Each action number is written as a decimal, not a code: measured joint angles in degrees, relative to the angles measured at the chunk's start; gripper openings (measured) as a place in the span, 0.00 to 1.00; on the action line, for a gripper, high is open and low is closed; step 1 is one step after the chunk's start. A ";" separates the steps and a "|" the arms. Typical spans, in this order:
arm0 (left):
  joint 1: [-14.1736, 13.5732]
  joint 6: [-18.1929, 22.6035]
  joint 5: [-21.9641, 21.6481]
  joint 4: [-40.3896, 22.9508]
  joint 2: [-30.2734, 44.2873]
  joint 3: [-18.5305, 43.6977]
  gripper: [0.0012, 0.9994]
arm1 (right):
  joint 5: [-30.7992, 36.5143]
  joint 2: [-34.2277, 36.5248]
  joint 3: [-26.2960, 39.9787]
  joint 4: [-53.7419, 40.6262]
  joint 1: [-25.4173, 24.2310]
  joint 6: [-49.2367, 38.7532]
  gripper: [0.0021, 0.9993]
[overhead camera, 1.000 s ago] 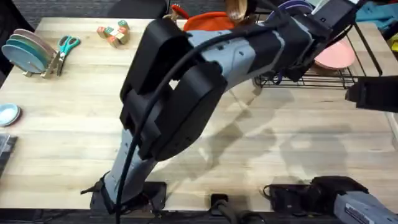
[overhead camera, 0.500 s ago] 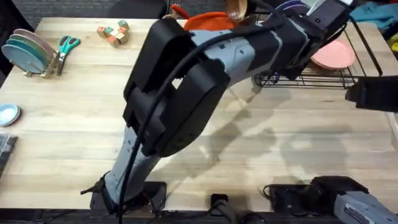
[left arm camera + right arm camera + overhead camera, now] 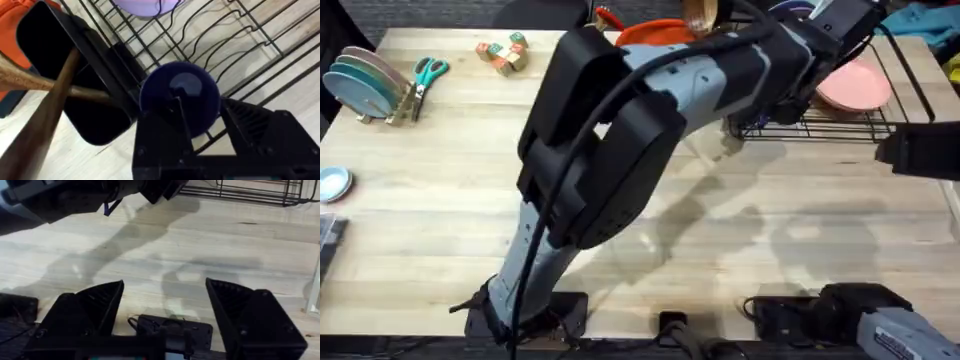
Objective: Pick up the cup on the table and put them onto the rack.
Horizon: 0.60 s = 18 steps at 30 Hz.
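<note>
A dark navy cup [image 3: 180,95] hangs over the wires of the black rack [image 3: 235,35], its round base facing the left wrist camera. My left gripper [image 3: 200,117] is opening around it. In the overhead view the left arm stretches across the table, and the left gripper [image 3: 840,20] sits above the rack [image 3: 880,112] at the far right; the arm hides the cup there. My right gripper [image 3: 165,287] hovers open over bare table with nothing between its fingers. The right arm [image 3: 920,152] is at the right edge.
The rack holds a pink plate [image 3: 855,88] and a purple plate [image 3: 145,6]. A black utensil holder [image 3: 80,115] with wooden spoons [image 3: 45,100] stands beside the cup. At far left are a small plate stand [image 3: 365,80], scissors [image 3: 428,72] and blocks [image 3: 502,52].
My left arm has edged slightly farther back over the rack with the cup. The right arm has stayed still.
</note>
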 joint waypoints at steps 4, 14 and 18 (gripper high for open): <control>-0.24 0.02 0.52 -1.27 0.30 1.40 0.47 | 0.00 0.00 0.00 0.01 0.00 0.00 0.99; -1.73 0.02 1.07 -3.50 0.45 4.03 0.47 | 0.00 0.00 0.00 0.01 0.00 0.00 0.99; -1.73 0.02 1.07 -4.10 0.45 5.18 0.48 | 0.00 0.00 0.00 0.00 0.00 0.00 0.99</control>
